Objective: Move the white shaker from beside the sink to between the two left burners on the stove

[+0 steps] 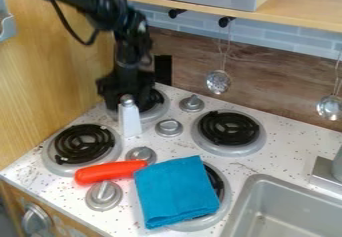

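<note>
The black gripper (127, 95) hangs over the rear left burner (155, 99), at the top of a white shaker (130, 121); whether it is open or closed, or touching the shaker, I cannot tell. The shaker stands upright on the tabletop (240, 168) at that burner's near edge, long axis vertical, grey cap up. Knobs (169, 127) sit to its right; the front left burner (83, 143) lies nearer the camera. Nearer still, a red-orange object (107, 172) lies crosswise, its right end meeting a blue cloth (175, 191) that partly hides another burner (224, 206). The sink (267, 181) is cut off at the lower right.
</note>
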{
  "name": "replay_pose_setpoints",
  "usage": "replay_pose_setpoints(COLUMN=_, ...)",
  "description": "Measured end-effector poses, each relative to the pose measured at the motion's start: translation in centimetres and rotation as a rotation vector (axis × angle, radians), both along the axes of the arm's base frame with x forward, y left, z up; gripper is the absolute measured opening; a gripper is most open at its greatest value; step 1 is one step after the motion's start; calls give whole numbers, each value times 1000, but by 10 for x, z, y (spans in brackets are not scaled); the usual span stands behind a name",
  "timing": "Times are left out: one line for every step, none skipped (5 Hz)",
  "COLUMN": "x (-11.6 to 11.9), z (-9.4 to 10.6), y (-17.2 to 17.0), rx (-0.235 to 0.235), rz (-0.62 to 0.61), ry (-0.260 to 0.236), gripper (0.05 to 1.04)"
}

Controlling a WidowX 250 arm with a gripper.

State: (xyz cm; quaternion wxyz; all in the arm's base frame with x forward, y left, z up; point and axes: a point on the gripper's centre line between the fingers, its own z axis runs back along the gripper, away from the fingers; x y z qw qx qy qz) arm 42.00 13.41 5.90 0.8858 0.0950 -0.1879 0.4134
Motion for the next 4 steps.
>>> replay_pose_setpoints(x=-9, z=29, y=-25, rx=-54, rz=-150, ry=53, gripper=1005)
replay_pose_setpoints(x=-29, z=62, y=-58, rx=-114, rz=-251, ry=105, gripper=1005)
replay_pose_setpoints(x=-69, z=75, y=-93, rx=-182, rz=-343, ry=168, gripper=1005)
replay_pose_setpoints(x=-114, z=88, y=-103, rx=-144, rz=-405, ry=136, gripper=1005)
